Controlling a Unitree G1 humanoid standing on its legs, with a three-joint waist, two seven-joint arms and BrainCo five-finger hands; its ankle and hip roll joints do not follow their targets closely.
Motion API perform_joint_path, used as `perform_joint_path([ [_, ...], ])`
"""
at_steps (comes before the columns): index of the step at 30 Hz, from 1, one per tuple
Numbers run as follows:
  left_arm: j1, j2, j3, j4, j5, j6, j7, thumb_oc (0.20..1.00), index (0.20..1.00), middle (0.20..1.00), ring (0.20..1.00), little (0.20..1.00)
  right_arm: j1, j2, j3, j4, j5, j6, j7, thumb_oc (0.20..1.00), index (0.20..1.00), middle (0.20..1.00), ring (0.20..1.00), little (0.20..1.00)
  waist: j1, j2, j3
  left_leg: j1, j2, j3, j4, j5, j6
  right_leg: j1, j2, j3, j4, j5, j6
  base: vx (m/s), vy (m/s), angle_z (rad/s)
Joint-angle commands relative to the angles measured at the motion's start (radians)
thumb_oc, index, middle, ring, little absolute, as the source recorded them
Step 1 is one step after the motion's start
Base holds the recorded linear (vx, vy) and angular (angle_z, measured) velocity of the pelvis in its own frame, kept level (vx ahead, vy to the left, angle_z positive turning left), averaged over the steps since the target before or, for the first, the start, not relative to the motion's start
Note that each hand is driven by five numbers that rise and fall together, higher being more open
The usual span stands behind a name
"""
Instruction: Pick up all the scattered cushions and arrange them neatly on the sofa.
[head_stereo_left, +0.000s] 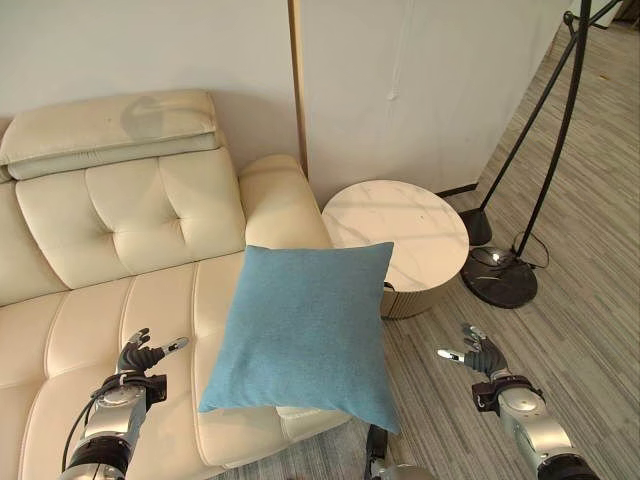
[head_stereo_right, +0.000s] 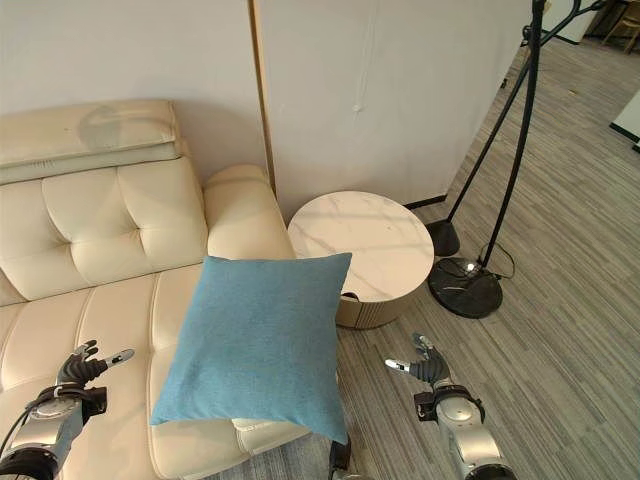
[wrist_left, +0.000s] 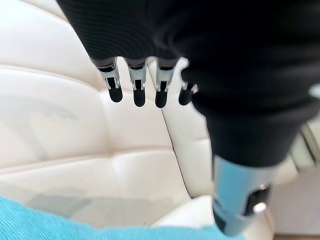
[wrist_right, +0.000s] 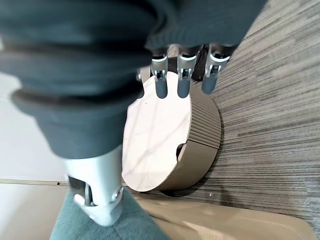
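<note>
Blue cushion (head_stereo_left: 305, 335): overhangs sofa (head_stereo_left: 120, 300) front edge by the armrest. Left hand (head_stereo_left: 140, 357), right hand (head_stereo_left: 480, 355): fingers relaxed, empty. Advice: grip both sides, set upright against backrest.

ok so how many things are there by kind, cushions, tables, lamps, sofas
cushion: 1, blue, on the sofa seat's front edge
sofa: 1, cream
round table: 1
floor lamp: 1
total: 4
</note>
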Motion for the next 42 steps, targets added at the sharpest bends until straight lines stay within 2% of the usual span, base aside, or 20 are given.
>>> perform_joint_path([
  [1, -0.074, -0.003, -0.051, 0.058, 0.027, -0.017, -0.005, 1.000, 1.000, 1.000, 1.000, 1.000, -0.056, 0.047, 0.028, -0.048, -0.014, -0.016, -0.020, 1.000, 1.000, 1.000, 1.000, 1.000, -0.009, 0.006, 0.037, -0.119, 0.013, -0.041, -0.008, 0.038, -0.005, 0.128, -0.069, 0.008, 0.016, -0.181, 0.125, -0.11, 0.092, -0.08],
  [9, -0.179, -0.122, -0.135, 0.147, 0.006, -0.023, 0.017, 1.000, 1.000, 1.000, 1.000, 1.000, -0.151, 0.169, 0.164, -0.059, 0.005, -0.024, -0.034, 1.000, 1.000, 1.000, 1.000, 1.000, -0.009, -0.013, 0.115, -0.227, 0.006, -0.033, 0.017, 0.055, 0.011, 0.005, -0.085, 0.030, 0.059, -0.156, 0.120, -0.13, 0.065, -0.05],
  [13, -0.291, -0.161, -0.205, 0.163, -0.018, -0.033, 0.044, 1.000, 1.000, 1.000, 1.000, 1.000, -0.222, 0.216, 0.268, -0.038, 0.029, -0.024, -0.041, 1.000, 1.000, 1.000, 1.000, 1.000, -0.001, -0.032, 0.173, -0.296, 0.002, -0.046, 0.053, 0.060, 0.011, -0.053, -0.101, 0.021, 0.090, -0.144, 0.115, -0.14, 0.036, 0.13],
  [16, -0.413, -0.178, -0.275, 0.167, -0.055, -0.053, 0.071, 1.000, 1.000, 1.000, 1.000, 1.000, -0.358, 0.256, 0.331, 0.013, 0.060, -0.035, -0.076, 1.000, 1.000, 1.000, 1.000, 1.000, 0.011, -0.039, 0.220, -0.344, 0.001, -0.053, 0.071, 0.072, 0.005, -0.090, -0.112, 0.014, 0.101, -0.133, 0.112, -0.11, 0.021, 0.01],
  [21, -0.464, -0.191, -0.312, 0.104, -0.107, -0.077, 0.092, 1.000, 1.000, 1.000, 1.000, 1.000, -0.440, 0.269, 0.364, 0.033, 0.067, -0.033, -0.096, 1.000, 1.000, 1.000, 1.000, 1.000, 0.023, -0.045, 0.243, -0.361, 0.003, -0.059, 0.072, 0.082, -0.001, -0.100, -0.117, 0.002, 0.099, -0.126, 0.113, -0.04, -0.007, 0.12],
  [25, -0.413, -0.228, -0.339, -0.184, -0.222, -0.122, 0.099, 1.000, 1.000, 1.000, 1.000, 1.000, -0.445, 0.241, 0.348, 0.012, 0.042, -0.014, -0.116, 1.000, 1.000, 1.000, 1.000, 1.000, 0.039, -0.046, 0.272, -0.372, 0.000, -0.069, 0.070, 0.085, -0.003, -0.103, -0.126, -0.013, 0.109, -0.131, 0.114, -0.02, -0.013, -0.04],
  [26, -0.396, -0.235, -0.340, -0.219, -0.228, -0.123, 0.095, 0.944, 0.944, 0.944, 0.944, 0.944, -0.433, 0.237, 0.338, 0.011, 0.039, -0.011, -0.119, 1.000, 1.000, 1.000, 1.000, 1.000, 0.041, -0.043, 0.277, -0.373, -0.001, -0.070, 0.070, 0.086, -0.003, -0.105, -0.127, -0.014, 0.110, -0.131, 0.114, -0.01, 0.004, 0.17],
  [28, -0.353, -0.246, -0.343, -0.305, -0.228, -0.123, 0.092, 0.416, 0.416, 0.416, 0.416, 0.416, -0.407, 0.232, 0.315, 0.009, 0.034, -0.005, -0.124, 1.000, 1.000, 1.000, 1.000, 1.000, 0.044, -0.036, 0.287, -0.376, -0.004, -0.073, 0.071, 0.085, -0.002, -0.106, -0.130, -0.018, 0.110, -0.130, 0.114, 0.00, 0.005, -0.02],
  [29, -0.329, -0.253, -0.340, -0.336, -0.223, -0.126, 0.093, 0.200, 0.200, 0.200, 0.200, 0.200, -0.392, 0.231, 0.301, 0.007, 0.033, -0.005, -0.127, 1.000, 1.000, 1.000, 1.000, 1.000, 0.046, -0.033, 0.290, -0.376, -0.005, -0.075, 0.071, 0.085, -0.001, -0.107, -0.130, -0.018, 0.110, -0.131, 0.114, 0.00, 0.013, -0.05],
  [31, -0.292, -0.278, -0.341, -0.371, -0.228, -0.122, 0.088, 0.200, 0.200, 0.200, 0.200, 0.200, -0.362, 0.233, 0.288, -0.009, 0.035, -0.008, -0.126, 1.000, 1.000, 1.000, 1.000, 1.000, 0.048, -0.028, 0.295, -0.378, -0.008, -0.077, 0.071, 0.086, 0.000, -0.109, -0.132, -0.018, 0.111, -0.131, 0.113, 0.00, 0.003, -0.02],
  [32, -0.276, -0.291, -0.344, -0.382, -0.232, -0.120, 0.089, 0.200, 0.200, 0.200, 0.200, 0.200, -0.346, 0.237, 0.280, -0.018, 0.040, -0.009, -0.126, 0.344, 0.344, 0.344, 0.344, 0.344, 0.048, -0.025, 0.298, -0.379, -0.009, -0.078, 0.071, 0.086, 0.001, -0.108, -0.132, -0.019, 0.110, -0.133, 0.112, 0.00, 0.004, 0.05],
  [33, -0.276, -0.291, -0.344, -0.382, -0.232, -0.120, 0.089, 0.200, 0.200, 0.200, 0.200, 0.200, -0.346, 0.237, 0.280, -0.018, 0.040, -0.009, -0.126, 0.200, 0.200, 0.200, 0.200, 0.200, 0.048, -0.025, 0.297, -0.379, -0.009, -0.078, 0.071, 0.086, 0.001, -0.108, -0.132, -0.019, 0.110, -0.133, 0.112, 0.01, 0.005, 0.09],
  [37, -0.252, -0.351, -0.360, -0.418, -0.316, -0.120, 0.083, 0.200, 0.200, 0.200, 0.200, 0.200, -0.335, 0.259, 0.260, -0.029, 0.096, -0.039, -0.147, 0.200, 0.200, 0.200, 0.200, 0.200, 0.051, -0.018, 0.303, -0.381, -0.013, -0.085, 0.066, 0.088, 0.002, -0.109, -0.131, -0.023, 0.108, -0.135, 0.111, 0.01, -0.003, 0.06],
  [42, -0.225, -0.356, -0.385, -0.441, -0.312, -0.113, 0.066, 0.200, 0.200, 0.200, 0.200, 0.200, -0.300, 0.264, 0.244, -0.051, 0.143, -0.062, -0.149, 0.200, 0.200, 0.200, 0.200, 0.200, 0.049, -0.015, 0.304, -0.372, -0.015, -0.086, 0.059, 0.087, 0.003, -0.104, -0.128, -0.024, 0.104, -0.139, 0.111, 0.00, 0.000, 0.13],
])
